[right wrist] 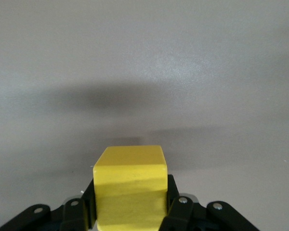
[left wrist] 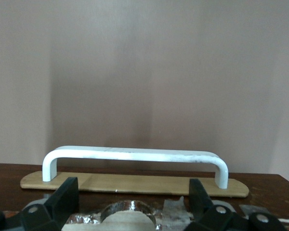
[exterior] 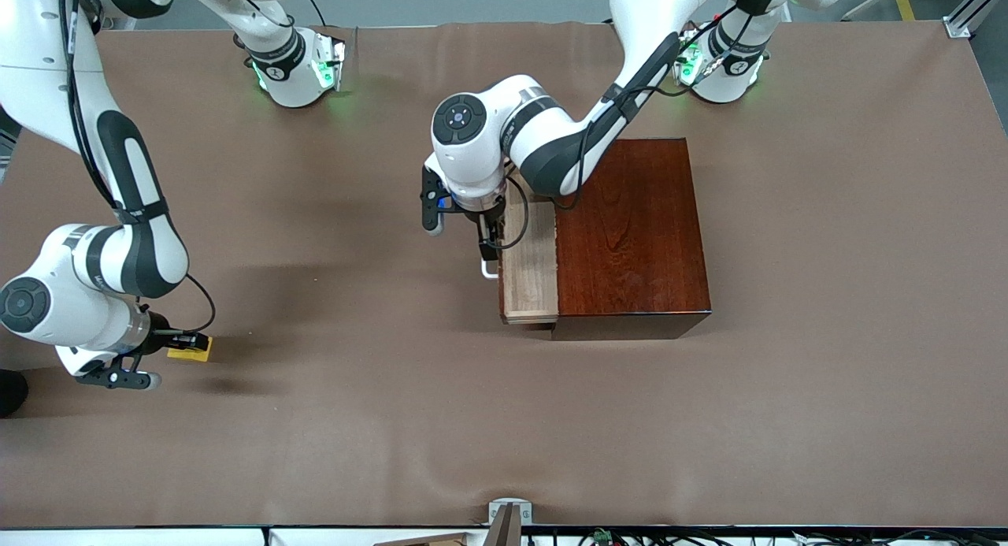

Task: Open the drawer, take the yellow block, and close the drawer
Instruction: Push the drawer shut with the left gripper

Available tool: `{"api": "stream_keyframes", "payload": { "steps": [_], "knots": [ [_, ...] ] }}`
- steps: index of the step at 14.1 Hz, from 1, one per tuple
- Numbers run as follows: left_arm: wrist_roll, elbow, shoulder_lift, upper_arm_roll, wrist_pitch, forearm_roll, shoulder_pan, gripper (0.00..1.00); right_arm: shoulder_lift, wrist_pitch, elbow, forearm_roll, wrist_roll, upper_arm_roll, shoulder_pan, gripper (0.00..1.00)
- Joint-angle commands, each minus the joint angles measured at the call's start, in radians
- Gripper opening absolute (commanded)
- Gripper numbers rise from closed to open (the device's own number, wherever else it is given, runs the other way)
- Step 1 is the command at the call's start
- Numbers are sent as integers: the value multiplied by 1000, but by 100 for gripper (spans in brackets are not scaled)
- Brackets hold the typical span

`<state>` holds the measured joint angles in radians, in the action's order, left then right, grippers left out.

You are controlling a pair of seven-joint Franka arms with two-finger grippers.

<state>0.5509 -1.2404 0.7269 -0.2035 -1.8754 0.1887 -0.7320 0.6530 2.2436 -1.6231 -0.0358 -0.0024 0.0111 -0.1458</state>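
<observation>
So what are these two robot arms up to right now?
The right gripper, near the right arm's end of the table, is shut on the yellow block. The left gripper is at the white loop handle of the drawer, its fingers open. The drawer sticks partly out of the dark wooden box, so closing it is not yet done.

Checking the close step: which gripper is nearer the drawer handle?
Left. The left gripper is right at the drawer's white handle, jaws open and not on it. The right gripper is at the right arm's end of the table, holding the yellow block.
</observation>
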Motion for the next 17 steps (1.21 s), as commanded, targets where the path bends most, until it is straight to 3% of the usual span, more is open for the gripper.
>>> {"api": "stream_keyframes", "payload": {
  "steps": [1, 6, 9, 10, 11, 12, 13, 14, 17],
  "knots": [
    [-2, -39, -26, 39, 165, 41, 5, 100, 14, 19, -12, 52, 10, 7, -6, 0],
    [-2, -37, -27, 39, 344, 155, 5, 100, 11, 93, -90, 71, 7, 6, 12, 0],
    [1, -37, -44, 39, 383, 170, 9, 100, 11, 138, -138, 71, 9, 6, 17, 0],
    [0, -37, -46, 38, 383, 164, 11, 100, 11, 145, -146, 71, 9, 6, 19, 9],
    [-17, -31, -44, 38, 375, 163, 3, 100, 11, 143, -147, 71, 9, 6, 20, 28],
    [-20, -30, -43, 39, 337, 164, -1, 100, 13, 142, -147, 71, 10, 6, 32, 50],
    [-41, -30, -46, 35, 285, 163, -1, 100, 11, 142, -147, 71, 10, 4, 34, 79],
    [-87, -30, -47, 33, 251, 163, -1, 100, 11, 140, -147, 71, 9, 6, 29, 100],
    [-260, -30, -107, 30, 156, 156, 6, 100, -1, 131, -144, 71, -2, 4, 31, 100]
  ]
}}
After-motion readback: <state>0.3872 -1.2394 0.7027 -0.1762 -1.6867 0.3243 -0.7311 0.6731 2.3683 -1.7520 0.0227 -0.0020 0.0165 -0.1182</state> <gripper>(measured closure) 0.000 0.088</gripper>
